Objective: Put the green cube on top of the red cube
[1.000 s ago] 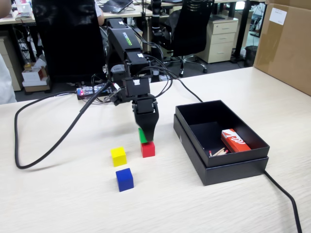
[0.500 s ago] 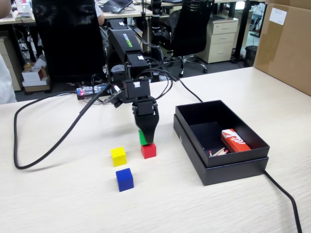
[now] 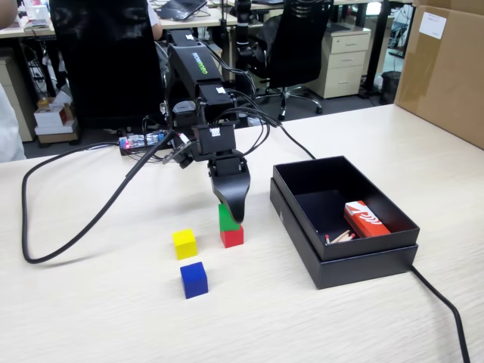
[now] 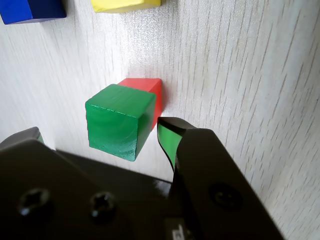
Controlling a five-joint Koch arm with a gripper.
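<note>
The green cube rests on top of the red cube, set a little off to the left in the fixed view. In the wrist view the green cube covers most of the red cube. My gripper hangs right over the stack, and its black finger hides part of the green cube in the fixed view. In the wrist view the gripper is open. Its fingers stand on either side of the green cube with a gap on each side. The right fingertip has a green pad.
A yellow cube and a blue cube lie left of and in front of the stack. An open black box to the right holds a red-and-white packet and matches. A black cable loops across the table's left side.
</note>
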